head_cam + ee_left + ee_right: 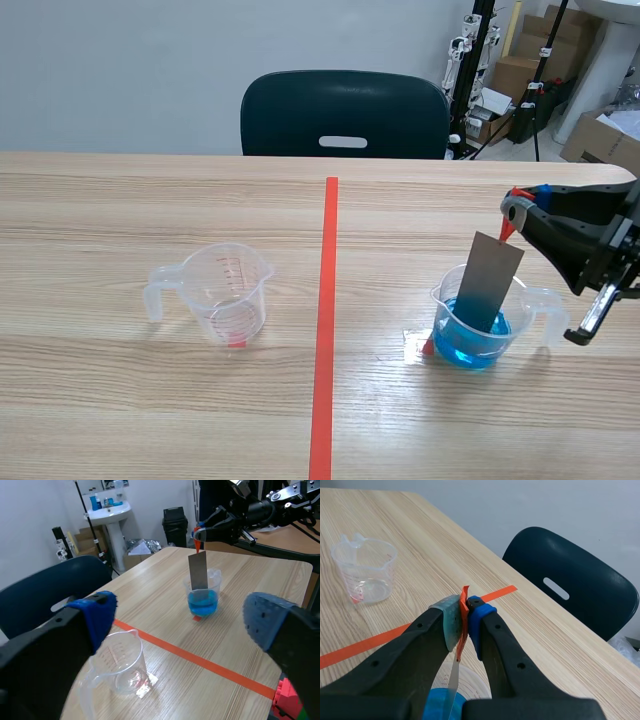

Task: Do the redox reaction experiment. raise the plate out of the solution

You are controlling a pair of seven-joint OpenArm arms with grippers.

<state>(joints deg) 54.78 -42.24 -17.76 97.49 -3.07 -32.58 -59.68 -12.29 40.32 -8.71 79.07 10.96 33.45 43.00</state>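
The lower end of the flat grey metal plate is sunk in the blue solution inside the clear plastic handled cup, so its bottom edge cannot be made out. In the right wrist view the right arm's jaws cover most of the plate and the cup, and only a thin sliver of plate shows. The red scale on the empty clear measuring cup is too small to read. A red and green object beside the left arm's jaws is cut off, and what it is cannot be told.
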